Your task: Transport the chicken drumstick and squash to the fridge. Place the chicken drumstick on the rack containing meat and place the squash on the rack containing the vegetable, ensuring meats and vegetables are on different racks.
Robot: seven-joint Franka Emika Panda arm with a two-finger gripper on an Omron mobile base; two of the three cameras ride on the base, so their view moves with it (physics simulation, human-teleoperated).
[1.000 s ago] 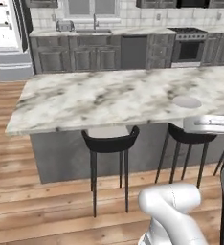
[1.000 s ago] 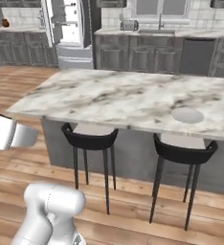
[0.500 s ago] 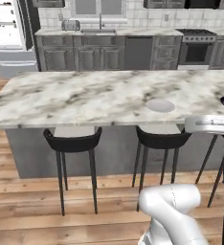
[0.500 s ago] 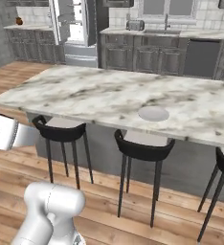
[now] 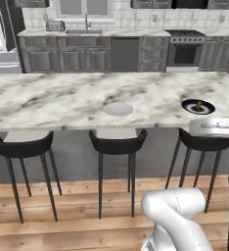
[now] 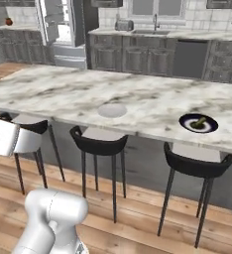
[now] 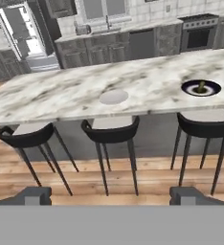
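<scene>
A greenish-yellow squash (image 6: pixel 199 121) lies on a dark round plate (image 6: pixel 209 125) near the right end of the marble island; it also appears as the squash (image 5: pixel 198 105) and the squash (image 7: pixel 200 87). The chicken drumstick is out of view. Far back on the left, the fridge (image 6: pixel 58 27) stands with its door open; in the hand view the fridge (image 7: pixel 20 31) shows a white inside, its racks too small to tell apart. My gripper (image 7: pixel 109 197) is open and empty, held well short of the island, pointing toward it. Its white hand (image 5: pixel 213 126) hovers above stool height.
A pale round disc (image 6: pixel 112 110) lies mid-island. Three black stools (image 5: pixel 117 142) stand under the island's near edge on the wooden floor. Behind the island run grey cabinets with a sink (image 5: pixel 84 30) and an oven (image 5: pixel 185 51).
The base has driven rightward along the island, so the whole scene has slid left; the dark plate with the squash has come into view. The gripper stays open.
</scene>
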